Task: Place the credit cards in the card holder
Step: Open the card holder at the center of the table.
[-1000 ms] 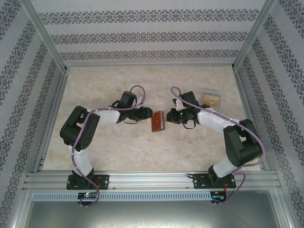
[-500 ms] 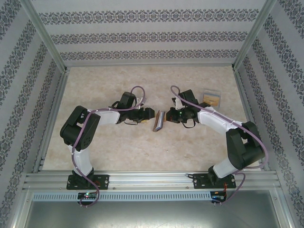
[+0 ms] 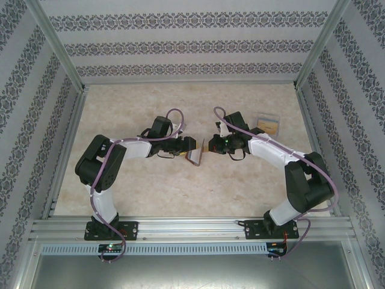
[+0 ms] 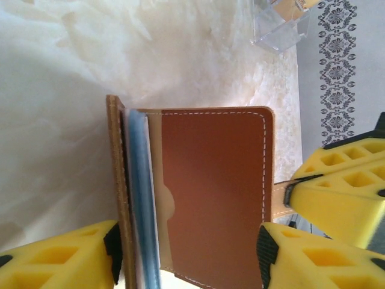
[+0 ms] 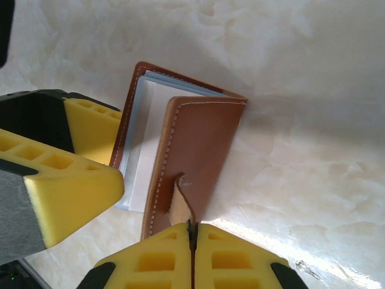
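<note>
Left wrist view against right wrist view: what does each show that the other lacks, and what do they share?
Left wrist adds the clear case and patterned wall past the table edge, plus the left claw with a finger on either side of the card holder. Right wrist adds a head-on view of the right claw shut on the snap tab, tips pressed together. Shared: the right claw on the snap tab, and the card holder standing partly open on the marbled table, pale lining exposed.
</note>
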Action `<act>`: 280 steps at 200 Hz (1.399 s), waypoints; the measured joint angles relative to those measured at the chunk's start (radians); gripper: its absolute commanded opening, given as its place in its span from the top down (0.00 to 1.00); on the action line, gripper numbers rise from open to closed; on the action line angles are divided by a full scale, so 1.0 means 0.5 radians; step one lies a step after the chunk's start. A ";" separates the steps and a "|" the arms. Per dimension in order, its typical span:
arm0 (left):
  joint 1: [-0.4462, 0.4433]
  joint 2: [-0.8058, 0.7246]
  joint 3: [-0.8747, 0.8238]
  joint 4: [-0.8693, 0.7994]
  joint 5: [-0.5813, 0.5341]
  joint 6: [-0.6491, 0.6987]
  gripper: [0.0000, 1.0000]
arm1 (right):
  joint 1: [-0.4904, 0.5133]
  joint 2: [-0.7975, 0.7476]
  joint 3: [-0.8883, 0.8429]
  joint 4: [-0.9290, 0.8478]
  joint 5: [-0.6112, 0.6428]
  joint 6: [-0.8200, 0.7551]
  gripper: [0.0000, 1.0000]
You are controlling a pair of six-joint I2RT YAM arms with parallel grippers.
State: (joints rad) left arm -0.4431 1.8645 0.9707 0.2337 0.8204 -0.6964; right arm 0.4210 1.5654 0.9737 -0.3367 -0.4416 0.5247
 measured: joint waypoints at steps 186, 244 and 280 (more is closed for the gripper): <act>-0.046 0.139 0.153 0.013 0.080 0.029 0.62 | -0.145 0.027 -0.054 0.027 -0.080 -0.066 1.00; -0.048 0.162 0.178 0.013 0.065 0.003 0.48 | -0.171 0.039 -0.027 -0.024 -0.104 -0.153 1.00; -0.056 0.180 0.185 0.013 0.063 -0.016 0.42 | -0.171 0.040 0.008 -0.065 -0.140 -0.175 1.00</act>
State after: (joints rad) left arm -0.4713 1.9545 1.0634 0.2401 0.8520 -0.7044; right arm 0.3355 1.5856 0.9775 -0.3691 -0.5117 0.4370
